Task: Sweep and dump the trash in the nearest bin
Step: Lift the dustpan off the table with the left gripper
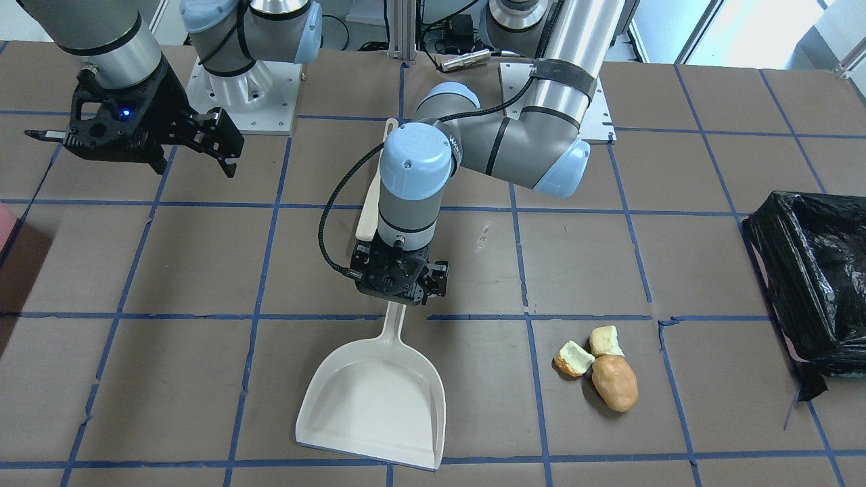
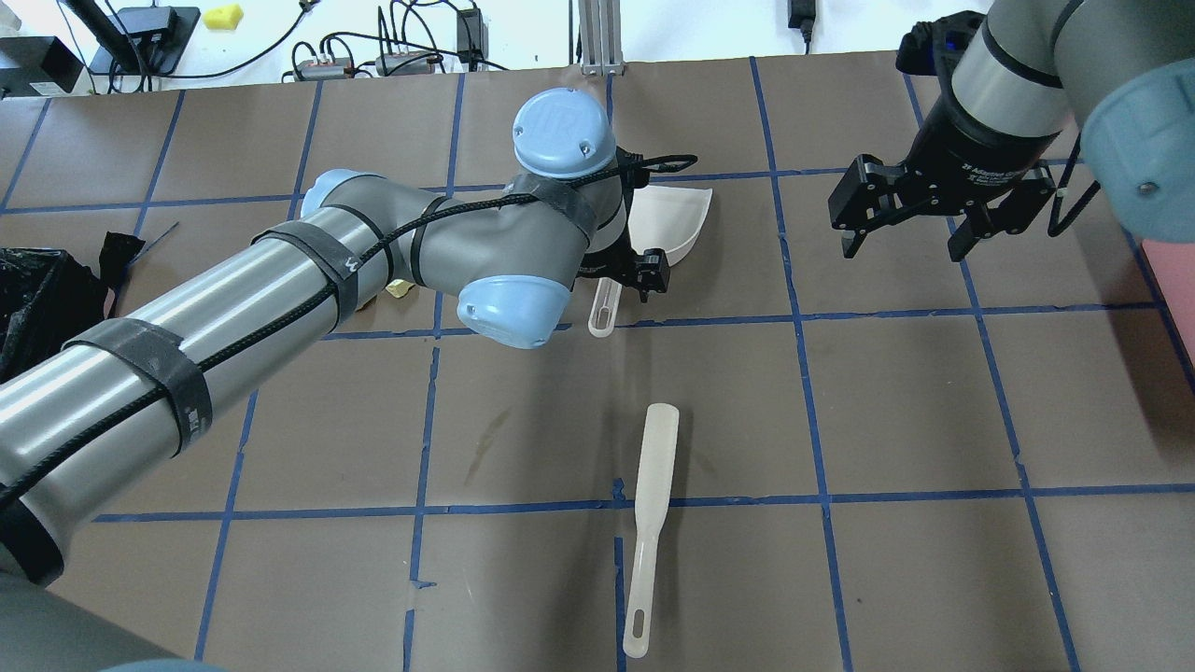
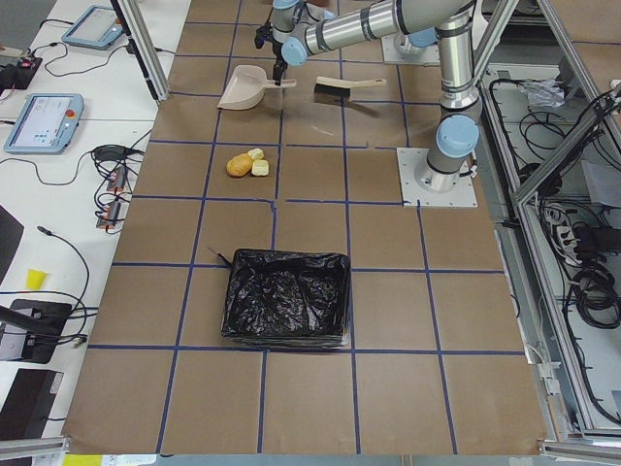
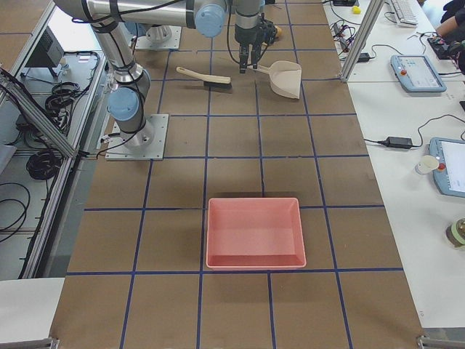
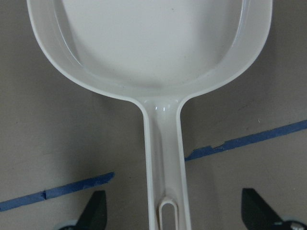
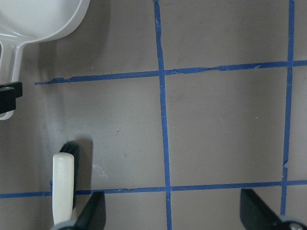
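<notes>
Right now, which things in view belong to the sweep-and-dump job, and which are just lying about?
Belong to the job:
trash
dustpan
brush
black-lined bin
left gripper, open over the dustpan handle
right gripper, open, holding nothing

Just lying about:
pink tray, empty, far from the trash
tablet on the side bench

Brown tbl [image 1: 189, 264] w/ blue tape grid [image 1: 203, 316]

A "UR" logo was moulded into the blue joint cap [image 2: 563, 126] of the left arm [image 2: 233, 308], and white lettering beginning "2F" ran across the body of the right gripper [image 2: 904, 245], the remainder being illegible.
</notes>
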